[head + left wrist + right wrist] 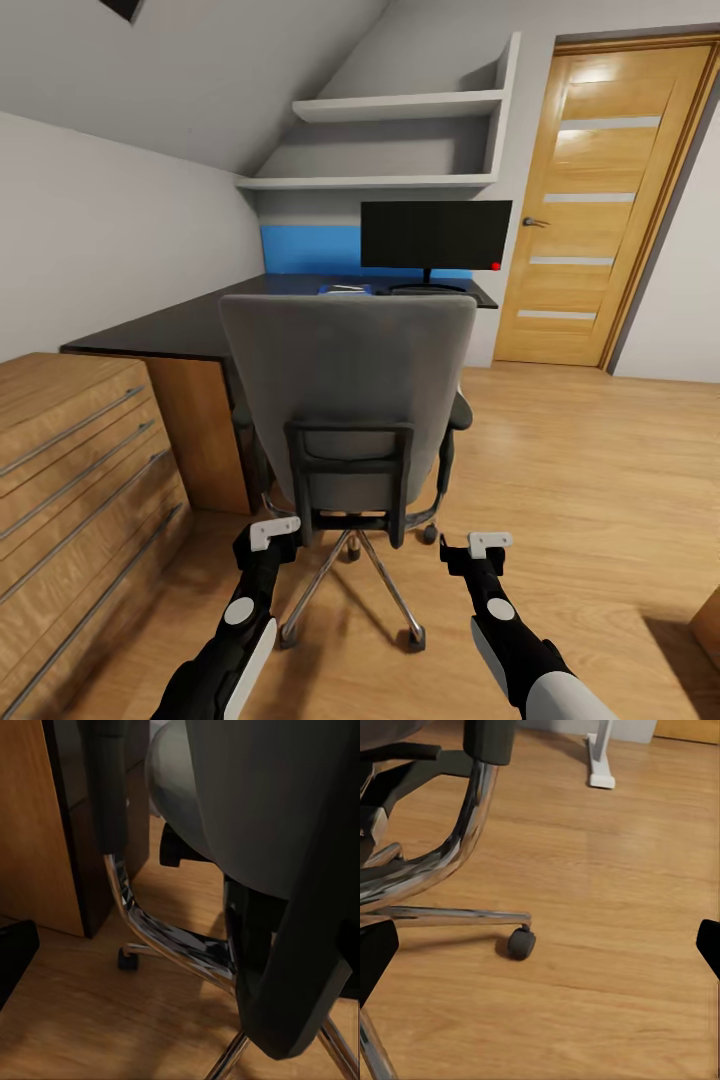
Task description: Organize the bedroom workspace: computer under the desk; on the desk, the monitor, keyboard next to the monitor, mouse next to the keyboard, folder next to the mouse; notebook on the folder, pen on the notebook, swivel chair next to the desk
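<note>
facing away, grey-backed swivel chair (348, 400) on chrome castor base.

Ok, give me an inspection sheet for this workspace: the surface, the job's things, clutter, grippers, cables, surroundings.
Surface: dark desk along the left wall, wood side panel.
Job's things: monitor upright on the desk; swivel chair facing the desk, its back to the robot; a blue flat item on the desk, too small to identify. Chair seat hidden by the backrest.
Clutter: nothing seen.
Grippers: left gripper and right gripper low behind the chair, both open and empty.
Cables: nothing seen.
Surroundings: drawer unit at left, wall shelves, wooden door, wood floor.
</note>
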Controlling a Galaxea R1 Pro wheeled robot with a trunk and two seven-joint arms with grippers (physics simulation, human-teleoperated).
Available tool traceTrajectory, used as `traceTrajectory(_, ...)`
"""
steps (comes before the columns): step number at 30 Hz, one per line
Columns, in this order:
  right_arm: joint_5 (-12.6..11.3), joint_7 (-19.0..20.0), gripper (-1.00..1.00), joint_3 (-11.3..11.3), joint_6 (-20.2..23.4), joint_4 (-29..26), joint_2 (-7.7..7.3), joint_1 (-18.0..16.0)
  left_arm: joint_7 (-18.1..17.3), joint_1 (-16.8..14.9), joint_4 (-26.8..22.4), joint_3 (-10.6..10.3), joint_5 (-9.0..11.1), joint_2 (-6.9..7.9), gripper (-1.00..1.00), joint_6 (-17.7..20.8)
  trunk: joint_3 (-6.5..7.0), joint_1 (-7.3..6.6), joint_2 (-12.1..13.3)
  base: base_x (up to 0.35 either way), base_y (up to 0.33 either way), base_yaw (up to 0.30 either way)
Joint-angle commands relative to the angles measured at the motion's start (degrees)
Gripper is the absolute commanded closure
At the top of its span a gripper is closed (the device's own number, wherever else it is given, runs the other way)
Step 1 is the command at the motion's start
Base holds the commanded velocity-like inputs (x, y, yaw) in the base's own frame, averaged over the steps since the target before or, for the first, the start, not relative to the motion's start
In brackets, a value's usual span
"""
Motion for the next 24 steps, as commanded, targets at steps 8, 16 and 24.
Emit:
traceTrajectory(8,0.6,-0.1,-1.00,-0.4,-0.2,0.1,0.06,0.0,0.2,0.0,0.0,-0.3,0.7,0.03,-1.00,-0.3,-0.05,-0.01,0.0,0.039,-0.106,0.000)
traceTrajectory(16,0.6,-0.1,-1.00,-0.3,-0.2,0.1,0.06,0.0,0.2,0.0,-0.1,-0.3,0.7,0.03,-1.00,-0.3,-0.05,-0.01,0.0,0.160,0.097,0.000)
traceTrajectory(24,0.6,-0.1,-1.00,-0.4,-0.2,0.1,0.06,0.0,0.2,0.0,-0.1,-0.3,0.7,0.03,-1.00,-0.3,-0.05,-0.01,0.0,0.193,0.180,0.000)
